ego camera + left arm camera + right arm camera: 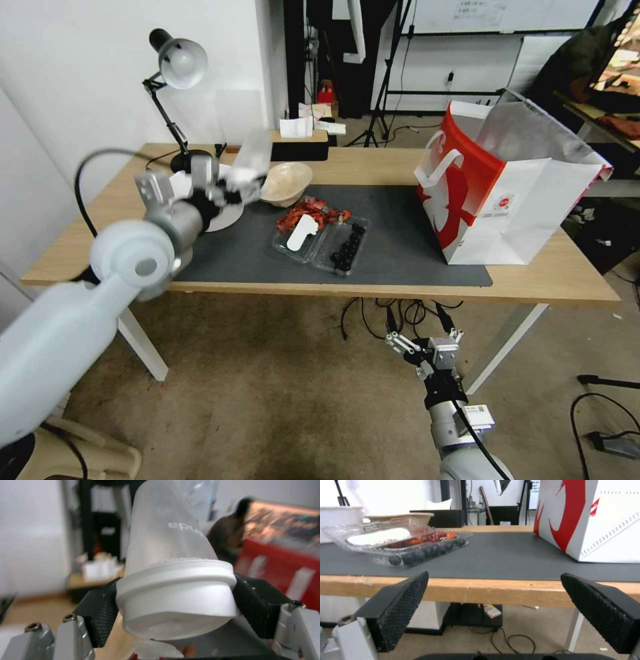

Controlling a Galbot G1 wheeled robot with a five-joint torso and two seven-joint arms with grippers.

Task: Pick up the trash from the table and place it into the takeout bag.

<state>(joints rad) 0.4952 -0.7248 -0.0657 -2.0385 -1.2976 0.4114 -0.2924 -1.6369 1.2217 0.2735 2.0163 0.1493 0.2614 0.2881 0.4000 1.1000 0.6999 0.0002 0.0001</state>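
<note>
Two grippers: right gripper (421, 341) idles below the worktop (553, 277) edge, fingers apart. Left gripper (235, 183) clamped on the lid end of the clear plastic cup (252, 155), lifted for carrying; takeout bag (507, 193) stands open-topped at its 3 o'clock, well apart.

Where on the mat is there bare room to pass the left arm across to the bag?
The dark grey mat is bare between the clear clamshell tray and the takeout bag, and along its front edge. It is crowded on the left: tan bowl, white plate and the left gripper holding the clear plastic cup.
</note>
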